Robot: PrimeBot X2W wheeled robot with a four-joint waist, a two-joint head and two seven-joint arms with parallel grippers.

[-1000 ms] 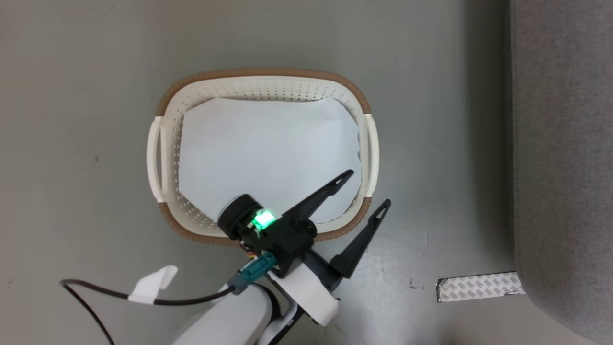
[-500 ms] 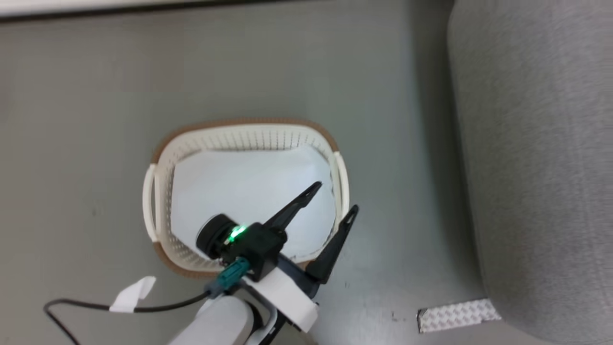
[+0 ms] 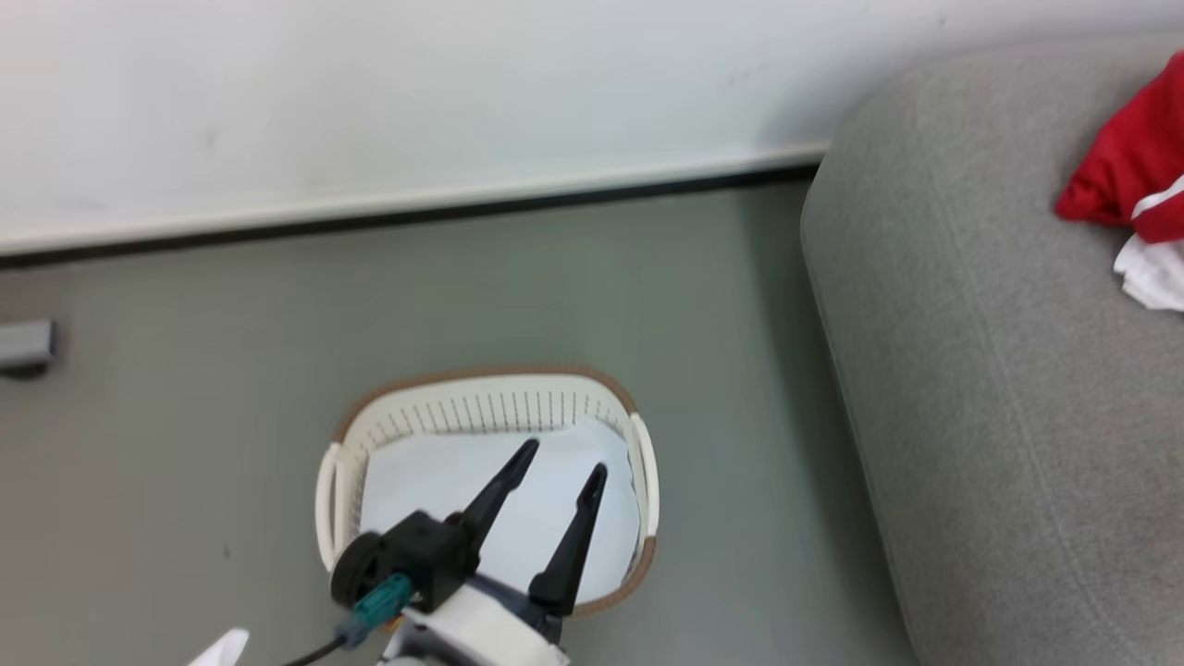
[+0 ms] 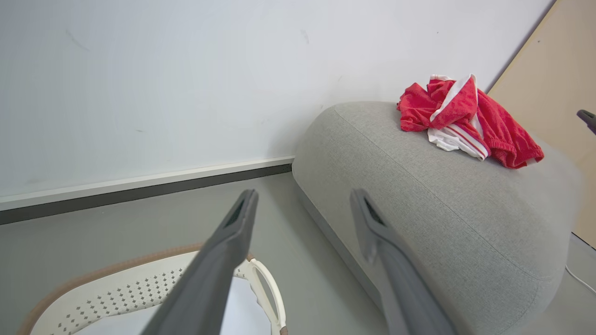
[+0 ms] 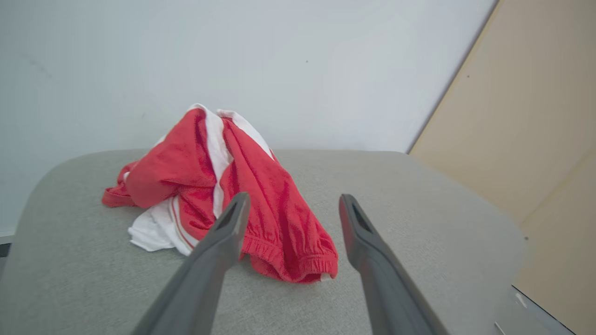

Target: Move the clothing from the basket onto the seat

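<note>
The red clothing (image 5: 223, 186) with white stripes lies in a crumpled heap on the light grey seat (image 5: 396, 209). My right gripper (image 5: 294, 200) points open toward it from a little way back, nothing between its fingers. In the head view the clothing (image 3: 1124, 166) shows at the right edge on the seat (image 3: 999, 416). The cream basket (image 3: 481, 375) stands on the floor left of the seat, holding a pale sheet (image 3: 425, 490). My left gripper (image 3: 564, 459) hangs open and empty over the basket. In the left wrist view my left gripper (image 4: 303, 195) points toward the seat (image 4: 419, 186) and clothing (image 4: 465, 118), above the basket (image 4: 139, 288).
A white wall (image 3: 416, 92) with a dark baseboard runs behind the basket and seat. A beige panel (image 5: 535, 116) stands to the right of the seat. A small grey object (image 3: 26, 344) sits on the floor at far left. Grey floor separates basket and seat.
The head camera has tilted up, so the basket sits lower in view and the wall and the clothing on the seat now show. The right gripper has opened.
</note>
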